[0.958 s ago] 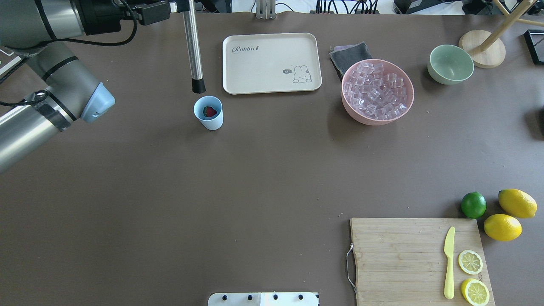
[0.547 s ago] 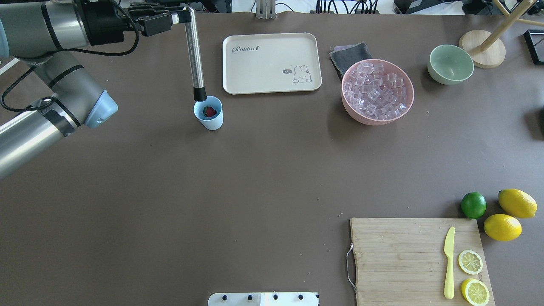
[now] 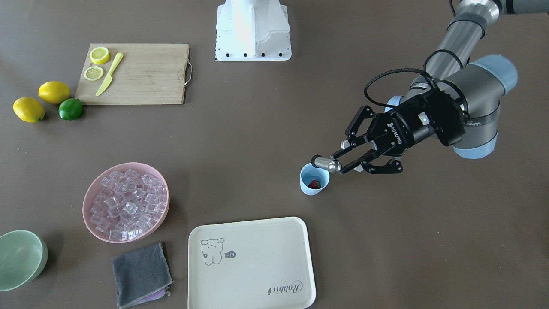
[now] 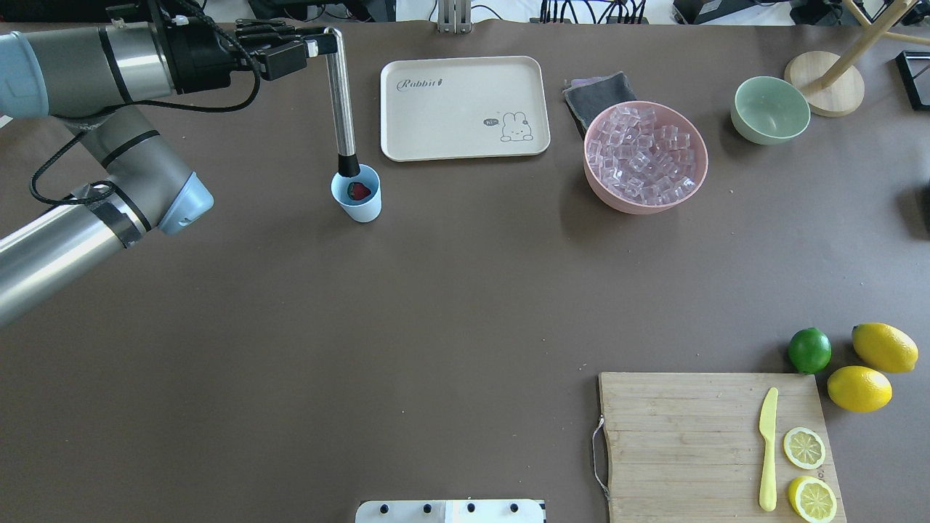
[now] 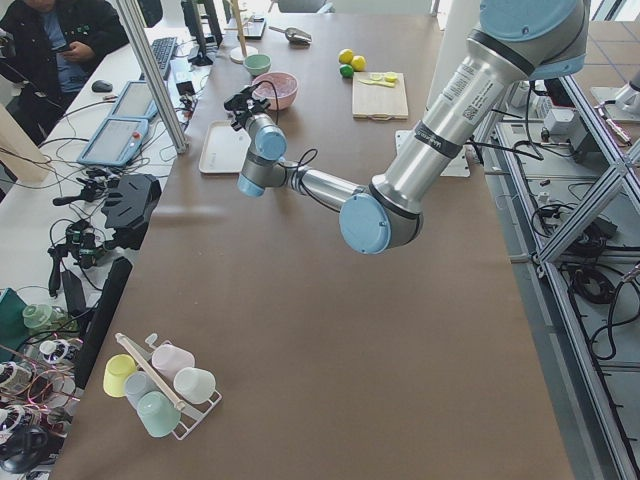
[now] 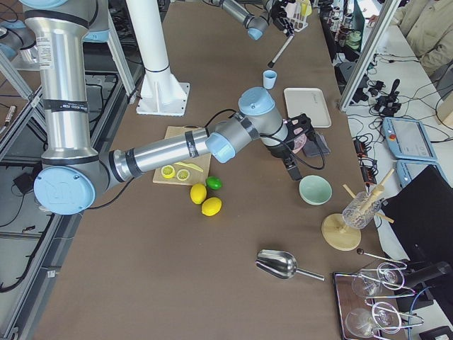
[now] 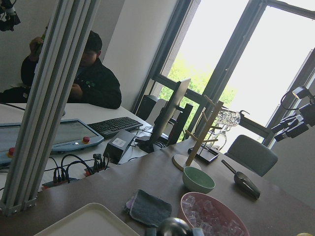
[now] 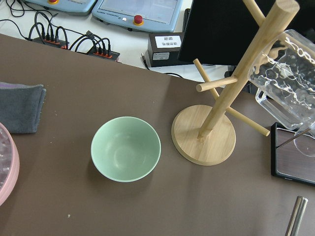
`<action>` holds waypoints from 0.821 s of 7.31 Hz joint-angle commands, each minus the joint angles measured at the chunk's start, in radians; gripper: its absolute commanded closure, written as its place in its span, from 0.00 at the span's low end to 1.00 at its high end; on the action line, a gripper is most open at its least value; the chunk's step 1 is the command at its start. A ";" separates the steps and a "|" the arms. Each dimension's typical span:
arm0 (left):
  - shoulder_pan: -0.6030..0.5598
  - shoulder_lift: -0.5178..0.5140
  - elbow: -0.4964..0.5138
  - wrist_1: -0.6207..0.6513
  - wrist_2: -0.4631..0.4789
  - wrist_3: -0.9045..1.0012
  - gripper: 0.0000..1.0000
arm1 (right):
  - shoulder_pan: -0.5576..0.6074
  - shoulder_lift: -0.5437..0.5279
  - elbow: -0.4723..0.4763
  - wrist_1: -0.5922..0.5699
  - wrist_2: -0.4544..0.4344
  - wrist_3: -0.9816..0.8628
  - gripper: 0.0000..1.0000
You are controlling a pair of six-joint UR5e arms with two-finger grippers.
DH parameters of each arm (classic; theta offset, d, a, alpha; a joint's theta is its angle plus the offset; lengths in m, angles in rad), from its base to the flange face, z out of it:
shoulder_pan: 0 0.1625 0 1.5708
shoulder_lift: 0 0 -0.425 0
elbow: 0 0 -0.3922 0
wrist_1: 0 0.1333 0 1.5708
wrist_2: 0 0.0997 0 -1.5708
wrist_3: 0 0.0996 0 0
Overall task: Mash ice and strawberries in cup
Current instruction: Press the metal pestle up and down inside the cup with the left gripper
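The pale-blue cup [image 4: 357, 196] stands left of the table's middle, just in front of the cream tray; it also shows in the front view [image 3: 314, 184]. One red strawberry [image 4: 359, 190] [image 3: 314, 184] lies inside it. My left gripper [image 4: 318, 43] [image 3: 339, 165] is shut on the top of a steel muddler [image 4: 340, 102], which hangs nearly upright. Its black tip [image 4: 349, 167] is at the cup's far rim. The ice [image 4: 645, 151] [image 3: 127, 207] is piled in the pink bowl [image 4: 607, 192]; I see none in the cup. My right gripper shows only in the right side view [image 6: 291, 168], and it is open.
A cream tray [image 4: 463, 107] lies behind the cup, with a grey cloth [image 4: 597, 93] and a green bowl [image 4: 769, 109] further right. A wooden stand [image 4: 825, 81] is at the far right. Near the front right are a cutting board [image 4: 683, 436], a yellow knife, lemons and a lime.
My left gripper has moved down. The muddler's black tip went from behind the cup to the cup's rim. The cup and strawberry stayed put.
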State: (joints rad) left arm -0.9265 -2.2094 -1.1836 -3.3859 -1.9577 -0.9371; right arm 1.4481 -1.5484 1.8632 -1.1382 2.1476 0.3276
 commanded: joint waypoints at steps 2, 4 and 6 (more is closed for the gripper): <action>0.040 -0.001 0.013 0.002 0.048 0.012 1.00 | 0.000 -0.018 0.001 0.009 0.000 -0.001 0.01; 0.043 -0.003 0.041 0.002 0.048 0.014 1.00 | 0.000 -0.016 0.002 0.009 -0.002 -0.001 0.01; 0.043 -0.004 0.059 0.004 0.048 0.014 1.00 | 0.000 -0.012 -0.001 0.009 -0.003 -0.001 0.01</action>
State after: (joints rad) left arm -0.8843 -2.2129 -1.1362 -3.3830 -1.9102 -0.9242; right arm 1.4481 -1.5629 1.8640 -1.1284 2.1459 0.3267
